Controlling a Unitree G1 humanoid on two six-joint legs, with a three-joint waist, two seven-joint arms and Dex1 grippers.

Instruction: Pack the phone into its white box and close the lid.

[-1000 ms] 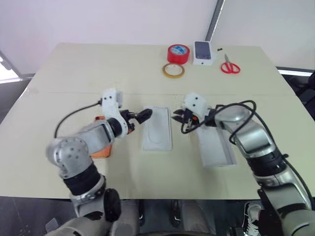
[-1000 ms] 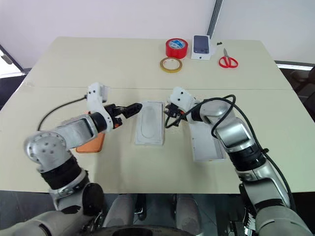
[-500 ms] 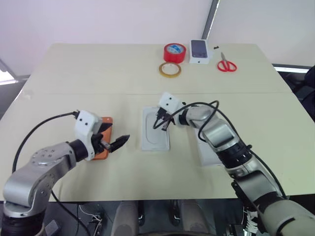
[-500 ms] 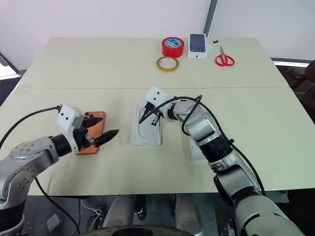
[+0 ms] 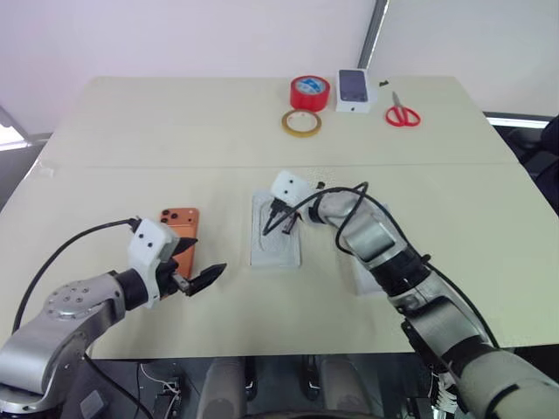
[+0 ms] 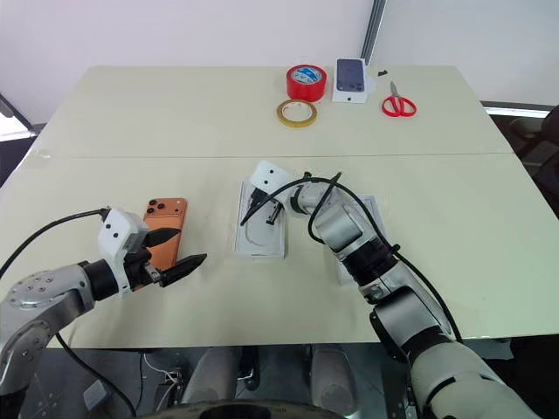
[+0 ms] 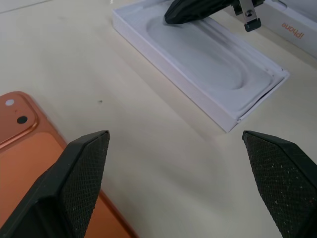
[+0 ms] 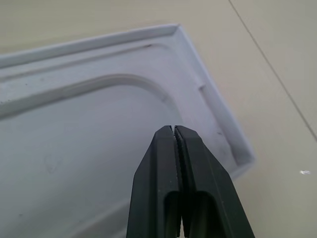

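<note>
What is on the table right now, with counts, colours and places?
phone: 1, orange, back up, on the table's left side near the front.
white box: 1, white tray, open and empty, table centre.
box lid: 1, white, right of the tray, mostly behind the right arm.
red tape roll: 1, red, far edge of the table.
tan tape roll: 1, yellowish, just in front of the red roll.
small printed box: 1, white with a dark phone picture, right of the red roll.
scissors: 1, red handles, far right.
table: 1, cream.
left tool: 1, black, open, beside the phone's near end.
right tool: 1, black, shut, over the tray.
</note>
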